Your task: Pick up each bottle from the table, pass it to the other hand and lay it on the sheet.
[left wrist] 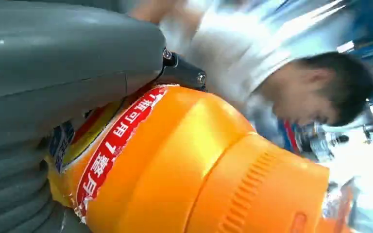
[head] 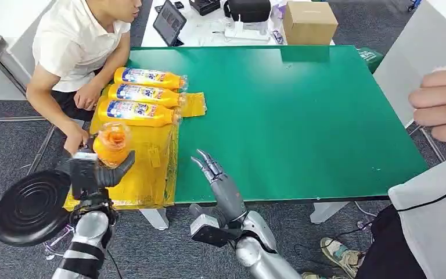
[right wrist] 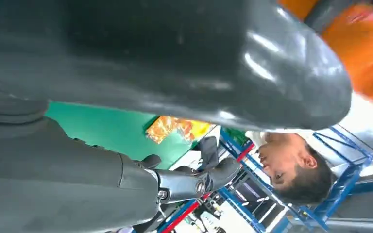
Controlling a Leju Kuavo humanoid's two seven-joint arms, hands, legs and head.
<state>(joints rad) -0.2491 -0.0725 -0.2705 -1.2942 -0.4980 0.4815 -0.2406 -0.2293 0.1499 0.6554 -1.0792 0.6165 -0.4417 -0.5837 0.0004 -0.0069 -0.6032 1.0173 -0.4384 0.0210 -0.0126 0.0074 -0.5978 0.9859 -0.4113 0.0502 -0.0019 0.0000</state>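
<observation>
Bottles [head: 145,95] are lying three abreast on the yellow sheet [head: 145,168] at about ten o'clock on the green desk [head: 302,116], caps pointing toward three o'clock. A fourth bottle [head: 112,142] is being gripped by the robot's left hand [head: 96,171] at roughly eight o'clock, above the sheet's near end, its orange cap end turned toward the head camera. In the left wrist view the grey thumb and ribbed cover are wrapping the labelled body of this bottle [left wrist: 175,160], so the grasp is sitting on the barrel, not the cap. The right hand [head: 218,180] is reaching out over the desk's near edge at six o'clock with fingers straight and slightly apart, holding nothing. A person in a white shirt [head: 75,46] is crouching at ten o'clock beside the sheet, and another person's hand [head: 441,104] is showing at three o'clock.

The bottle looks full and fairly weighty, with a smooth plastic wall and glossy label that could slip; its body probably gives a little under pressure, though blur makes that hard to judge. Holding it mid-barrel seems the safest choice, and laying it parallel to the others should stop it rolling.
</observation>
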